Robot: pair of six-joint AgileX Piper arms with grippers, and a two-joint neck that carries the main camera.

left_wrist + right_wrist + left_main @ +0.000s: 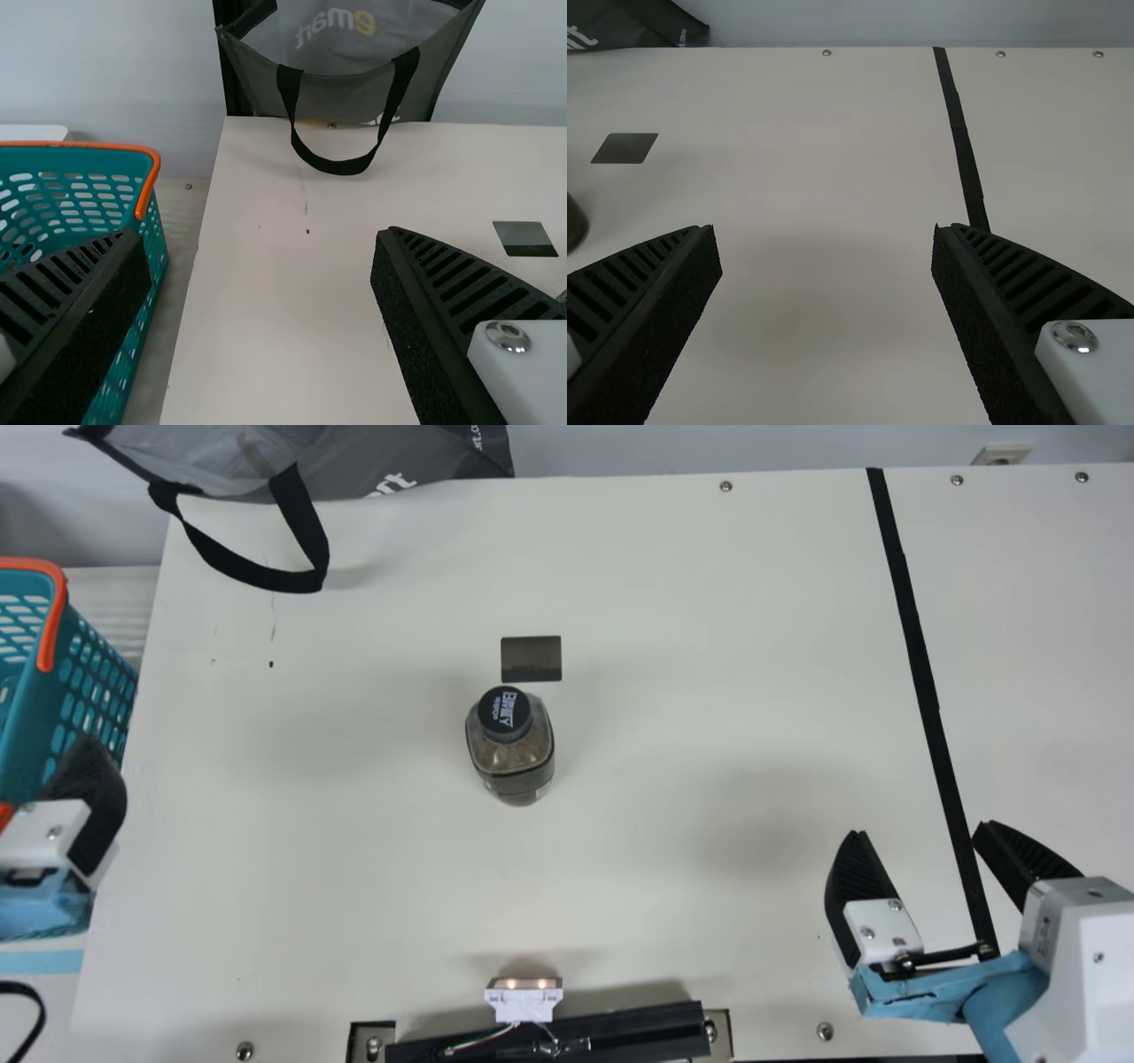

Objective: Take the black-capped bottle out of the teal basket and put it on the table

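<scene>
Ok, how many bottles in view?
1: the black-capped bottle, upright on the table, near the dark rectangle. The teal basket at the main view's left edge isn't fully visible inside, so more could be hidden there.

Captured a grey bag (443, 460) against the pale wall (709, 447) at the back left, black strap (303, 522) looped forward. Also took in a few dark specks (271, 664) nearby, a flat dark rectangle (532, 658) near the centre, a long strip of black tape (917, 646) at right, small round screws (726, 486) and a wall socket (1001, 457).
</scene>
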